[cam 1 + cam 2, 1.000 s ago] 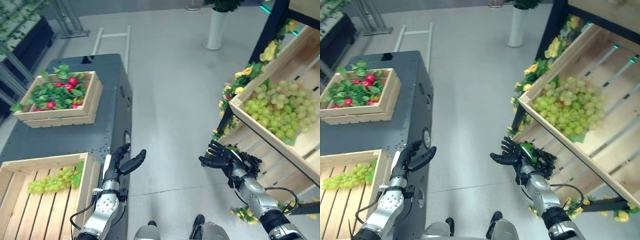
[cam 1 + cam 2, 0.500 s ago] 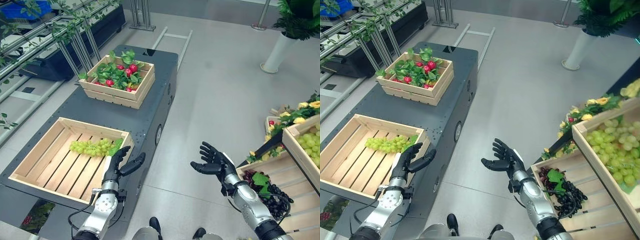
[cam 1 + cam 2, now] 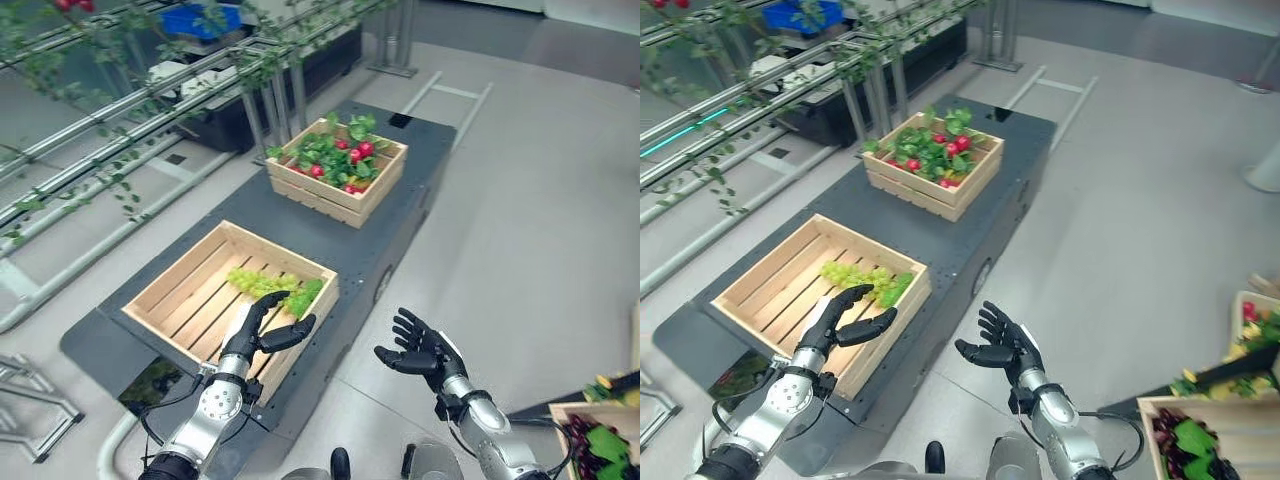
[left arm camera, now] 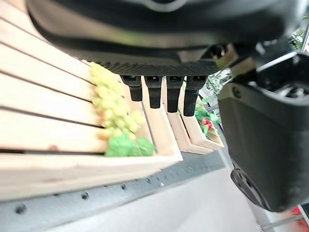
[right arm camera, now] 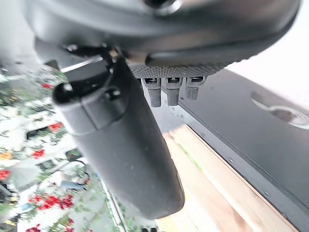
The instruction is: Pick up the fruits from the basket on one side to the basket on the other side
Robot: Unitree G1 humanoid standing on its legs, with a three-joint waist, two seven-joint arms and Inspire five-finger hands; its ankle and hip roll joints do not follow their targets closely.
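A green grape bunch [image 3: 270,285] lies in the near wooden crate [image 3: 170,300] at ten o'clock. The left hand [image 3: 262,328] hovers spread over its near corner, the right hand [image 3: 420,352] spread and empty above the floor. Risk: empty hands carry nothing across.

You have bright, even daylight across the head views; the grey floor [image 3: 520,200] shines pale, with soft shadows under the dark cart [image 3: 330,235]. In the left wrist view the green grapes [image 4: 111,108] blur, and the left hand [image 4: 159,48] looms dark and unsharp. Both head views' edges bend slightly.
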